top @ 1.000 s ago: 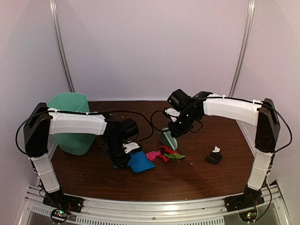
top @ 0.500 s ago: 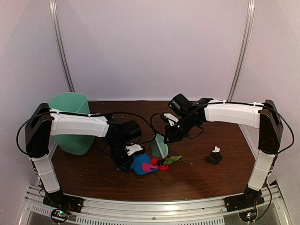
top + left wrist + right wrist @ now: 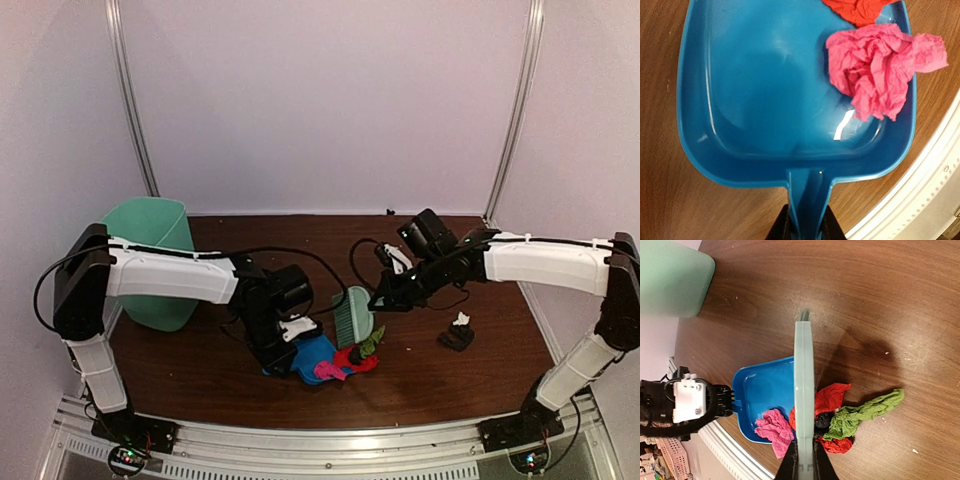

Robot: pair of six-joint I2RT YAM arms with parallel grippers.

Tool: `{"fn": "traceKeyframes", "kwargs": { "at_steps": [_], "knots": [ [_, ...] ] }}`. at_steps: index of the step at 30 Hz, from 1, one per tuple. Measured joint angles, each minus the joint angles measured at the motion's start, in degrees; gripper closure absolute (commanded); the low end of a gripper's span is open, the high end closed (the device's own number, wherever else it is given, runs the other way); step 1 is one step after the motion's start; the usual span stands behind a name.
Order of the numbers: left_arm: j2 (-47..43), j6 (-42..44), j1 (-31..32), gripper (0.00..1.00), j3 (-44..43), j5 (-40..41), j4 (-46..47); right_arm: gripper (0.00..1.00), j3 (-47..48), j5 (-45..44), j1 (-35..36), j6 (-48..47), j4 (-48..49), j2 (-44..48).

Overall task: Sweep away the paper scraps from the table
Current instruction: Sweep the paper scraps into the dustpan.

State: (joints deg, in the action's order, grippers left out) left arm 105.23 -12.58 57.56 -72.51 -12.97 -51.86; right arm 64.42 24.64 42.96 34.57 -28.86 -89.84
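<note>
Blue dustpan (image 3: pixel 780 90) on surface (image 3: pixel 420 385), handle clamped in left jaws; left arm (image 3: pixel 170 275) low, reaching centre. Right arm (image 3: pixel 540 262) stretched inward, right jaws clamped on green brush (image 3: pixel 804 380), bristles facing dustpan. Pink scrap (image 3: pixel 880 70) in pan; red scrap (image 3: pixel 832 397), green scrap (image 3: pixel 860 415) by lip; dark scrap (image 3: pixel 458 335) apart, blurred.

Both arms share one build: long, rounded white shell links joined by blocky black joint housings. The left arm (image 3: pixel 165 272) and the right arm (image 3: pixel 545 262) each carry a thin black cable (image 3: pixel 300 251) that runs along the white shells and loops free near the wrist. Each base (image 3: pixel 135 435) is a black block with tiny green and red lights beside it. The left wrist unit (image 3: pixel 688 397) is a white block with a ribbed black part. The fingers (image 3: pixel 781 229) are slim and black.
</note>
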Motion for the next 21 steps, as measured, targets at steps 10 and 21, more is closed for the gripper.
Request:
{"fn": "traceKeyframes", "kwargs": {
  "at_steps": [10,21],
  "knots": [
    [0.0,-1.9,2.5,1.0,1.0,-1.0,1.7,1.0,-2.6,-4.0,-3.5,-1.3,-0.8,12.8],
    [0.0,-4.7,3.6,1.0,1.9,-0.9,2.7,1.0,0.0,-12.8,-4.2,-8.9,-9.8,8.0]
  ]
}}
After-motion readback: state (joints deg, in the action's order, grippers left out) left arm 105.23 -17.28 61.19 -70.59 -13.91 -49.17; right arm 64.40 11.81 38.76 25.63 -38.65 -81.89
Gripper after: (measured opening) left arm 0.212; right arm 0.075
